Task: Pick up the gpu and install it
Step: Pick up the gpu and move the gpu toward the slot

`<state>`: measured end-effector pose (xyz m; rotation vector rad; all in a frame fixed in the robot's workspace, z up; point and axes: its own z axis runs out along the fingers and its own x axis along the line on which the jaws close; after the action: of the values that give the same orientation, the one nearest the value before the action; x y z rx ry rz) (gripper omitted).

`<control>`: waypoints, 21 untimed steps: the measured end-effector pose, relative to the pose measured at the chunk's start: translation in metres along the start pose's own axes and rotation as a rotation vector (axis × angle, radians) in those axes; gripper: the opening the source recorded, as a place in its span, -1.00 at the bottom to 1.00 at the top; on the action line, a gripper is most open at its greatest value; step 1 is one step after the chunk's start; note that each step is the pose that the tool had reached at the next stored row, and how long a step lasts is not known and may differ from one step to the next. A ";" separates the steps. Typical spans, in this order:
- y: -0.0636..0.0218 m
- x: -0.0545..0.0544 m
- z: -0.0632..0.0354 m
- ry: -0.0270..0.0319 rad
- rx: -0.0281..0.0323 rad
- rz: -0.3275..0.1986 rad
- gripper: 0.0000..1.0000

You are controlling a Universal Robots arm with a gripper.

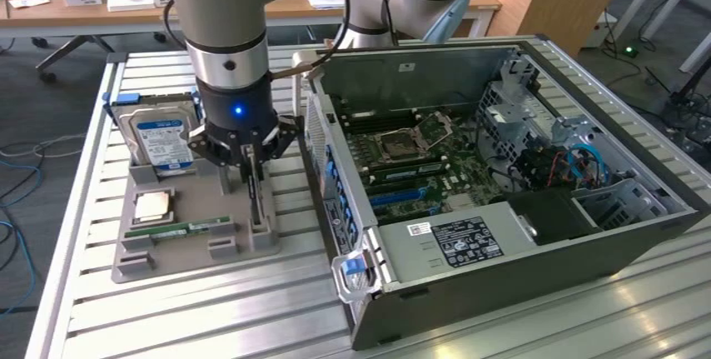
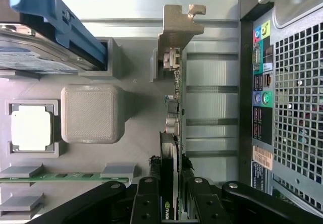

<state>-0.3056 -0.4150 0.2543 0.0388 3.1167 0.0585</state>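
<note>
Hand (image 2: 174,186) straddles gpu (image 2: 172,110) (upright in tray (image 2: 139,138) slot).

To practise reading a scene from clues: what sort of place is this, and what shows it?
Probably a robotics lab or workshop for computer assembly: a robot arm over a slatted bench, beside an open desktop computer case with its motherboard exposed, and a grey fixture holds a hard drive.
</note>
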 end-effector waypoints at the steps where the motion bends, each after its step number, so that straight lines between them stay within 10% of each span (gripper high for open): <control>1: 0.0001 0.000 -0.0011 0.0000 0.0000 0.000 -0.47; 21: 0.0011 -0.001 -0.0287 -0.0001 0.0000 0.000 -0.47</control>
<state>-0.3056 -0.4150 0.2830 0.0388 3.1166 0.0585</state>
